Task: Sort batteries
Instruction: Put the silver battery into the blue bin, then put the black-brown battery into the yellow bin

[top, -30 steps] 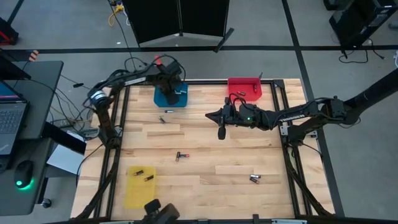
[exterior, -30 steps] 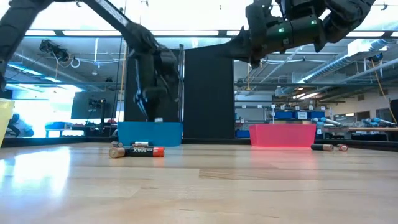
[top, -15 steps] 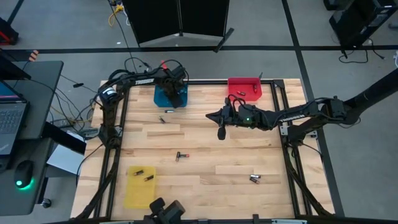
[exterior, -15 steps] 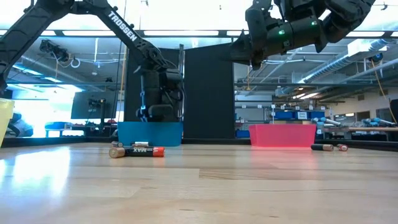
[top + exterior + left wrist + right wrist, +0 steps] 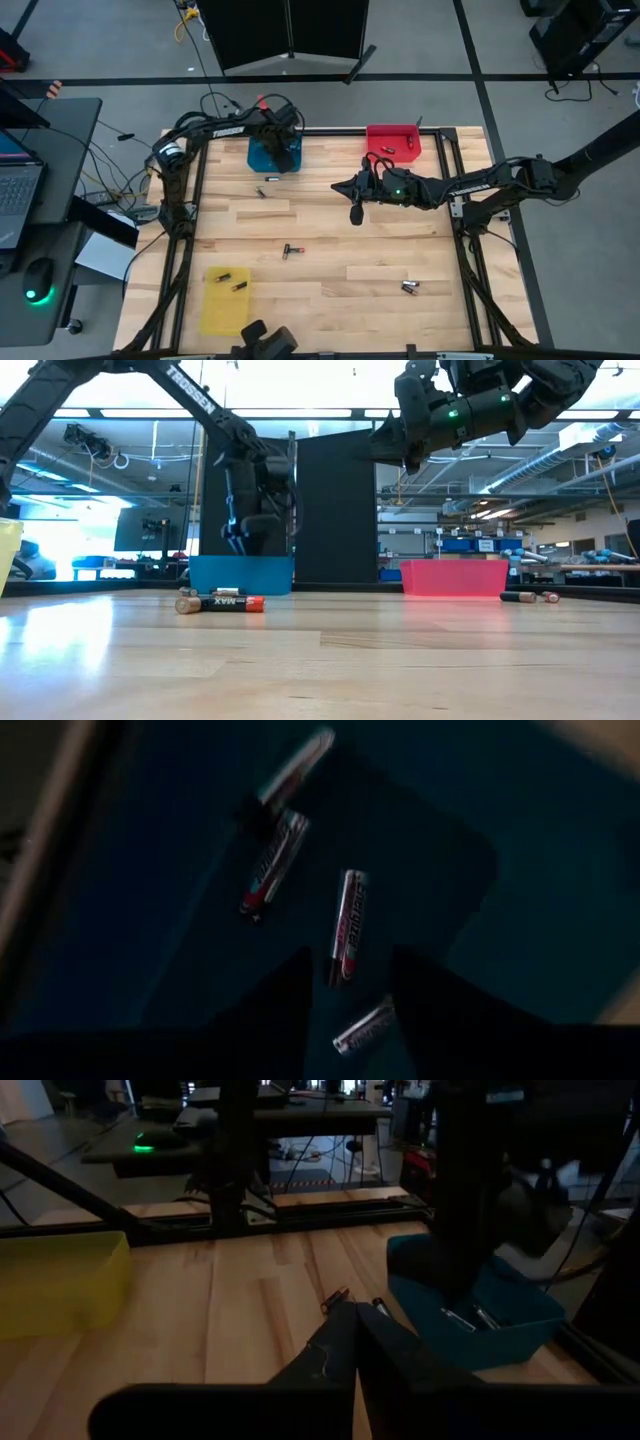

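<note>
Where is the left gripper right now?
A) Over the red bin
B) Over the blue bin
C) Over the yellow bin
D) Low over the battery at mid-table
B: the high view shows the left gripper above the blue bin, and its wrist view looks down on batteries lying inside.

"TROSSEN" along the left arm (image 5: 190,392); upside-down "MAX" on the nearest battery (image 5: 226,603).

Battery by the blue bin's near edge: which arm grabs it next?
Left, probably. Its tool hangs open over the blue bin, close to that battery; the right tool sits farther off, shut.
</note>
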Available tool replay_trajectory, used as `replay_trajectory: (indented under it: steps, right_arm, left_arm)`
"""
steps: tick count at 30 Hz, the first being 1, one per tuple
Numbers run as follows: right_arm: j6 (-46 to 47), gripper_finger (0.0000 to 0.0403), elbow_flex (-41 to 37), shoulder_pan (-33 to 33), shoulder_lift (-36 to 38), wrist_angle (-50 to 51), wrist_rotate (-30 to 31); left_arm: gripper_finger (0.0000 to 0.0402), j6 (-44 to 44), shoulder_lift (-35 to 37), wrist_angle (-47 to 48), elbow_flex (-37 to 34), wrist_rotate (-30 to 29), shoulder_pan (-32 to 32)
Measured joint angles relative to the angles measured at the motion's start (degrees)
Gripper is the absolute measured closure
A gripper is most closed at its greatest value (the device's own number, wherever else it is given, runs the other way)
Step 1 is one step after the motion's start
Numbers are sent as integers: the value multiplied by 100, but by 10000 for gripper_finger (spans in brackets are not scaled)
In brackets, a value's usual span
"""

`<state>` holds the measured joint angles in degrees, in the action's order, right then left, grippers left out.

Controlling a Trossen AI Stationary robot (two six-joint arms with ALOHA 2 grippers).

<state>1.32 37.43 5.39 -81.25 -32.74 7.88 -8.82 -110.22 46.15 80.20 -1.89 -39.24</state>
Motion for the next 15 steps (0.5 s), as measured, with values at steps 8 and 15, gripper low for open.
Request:
replay_trajectory:
  steps: [8, 15]
  right_arm:
    - [11, 361, 0, -101, 0, 61, 1]
    - [243, 367, 0, -332, 0, 708, 2]
  left_arm:
    - [256, 145, 1248, -903, -515, 0, 442]
    - [255, 506, 2581, -2922, -2017, 2, 1184]
